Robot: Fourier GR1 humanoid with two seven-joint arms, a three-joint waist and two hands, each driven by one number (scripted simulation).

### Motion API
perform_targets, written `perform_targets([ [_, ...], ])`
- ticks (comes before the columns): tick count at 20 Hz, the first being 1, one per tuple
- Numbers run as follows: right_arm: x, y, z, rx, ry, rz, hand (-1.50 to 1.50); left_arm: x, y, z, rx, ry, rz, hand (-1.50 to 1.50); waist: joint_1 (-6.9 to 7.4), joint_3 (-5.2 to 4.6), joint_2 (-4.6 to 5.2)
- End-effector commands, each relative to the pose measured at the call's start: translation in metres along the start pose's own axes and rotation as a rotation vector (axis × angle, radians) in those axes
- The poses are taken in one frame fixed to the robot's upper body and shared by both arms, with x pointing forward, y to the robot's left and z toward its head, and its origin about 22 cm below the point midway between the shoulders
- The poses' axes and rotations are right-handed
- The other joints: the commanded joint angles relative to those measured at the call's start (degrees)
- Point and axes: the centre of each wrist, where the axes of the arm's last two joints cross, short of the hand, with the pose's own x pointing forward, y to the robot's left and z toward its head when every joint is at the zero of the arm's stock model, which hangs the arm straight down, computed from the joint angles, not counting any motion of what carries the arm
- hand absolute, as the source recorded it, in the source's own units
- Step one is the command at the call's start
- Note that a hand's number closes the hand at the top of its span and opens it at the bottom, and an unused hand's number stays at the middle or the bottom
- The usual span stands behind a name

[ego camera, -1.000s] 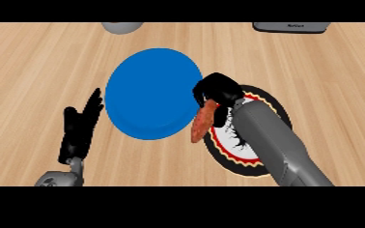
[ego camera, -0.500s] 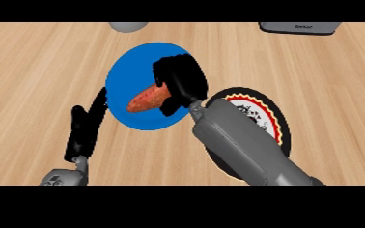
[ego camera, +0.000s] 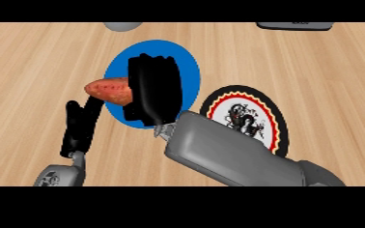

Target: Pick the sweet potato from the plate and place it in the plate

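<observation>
While the right hand (ego camera: 153, 89) hangs over the blue plate (ego camera: 187, 63), its black fingers are curled round the sweet potato (ego camera: 108, 90) and hide that end of it! The orange-red root pokes out to the left, its free end reaching past the blue plate's left rim and over the wooden surface (ego camera: 43, 63). Whether it touches the plate or sits above it, I cannot tell. The grey forearm runs down to the lower right, crossing the edge of the patterned plate (ego camera: 274, 121), black-rimmed with a red ring and a dark figure at its white centre. Down at lower left, the left hand (ego camera: 80, 125) rests with straight fingers pointing up, just beside the blue plate. At the top edge sit a grey round object (ego camera: 122, 26) and a dark flat object (ego camera: 296, 25).
</observation>
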Motion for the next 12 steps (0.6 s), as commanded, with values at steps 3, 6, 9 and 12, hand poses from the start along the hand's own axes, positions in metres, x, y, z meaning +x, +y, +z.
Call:
perform_targets([
  [3, 0.002, 0.013, 0.001, -0.036, 0.123, 0.009, 1.50, -0.005, 0.006, 0.010, 0.014, 0.001, 0.018, 0.00, -0.67, 0.05, 0.40],
  [6, 0.003, 0.006, -0.014, -0.011, 0.155, 0.031, 1.50, 0.007, 0.007, 0.002, 0.027, 0.002, 0.011, 0.00, -1.12, 0.06, 0.42],
  [9, -0.025, 0.023, -0.027, 0.008, 0.180, 0.035, 1.50, -0.001, -0.006, 0.008, 0.011, 0.017, 0.002, 0.00, -1.17, 0.08, 0.58],
  [12, -0.040, 0.038, -0.037, 0.055, 0.200, 0.081, 1.50, -0.003, -0.002, 0.007, -0.002, -0.018, -0.002, 0.00, -0.14, 0.05, 0.83],
])
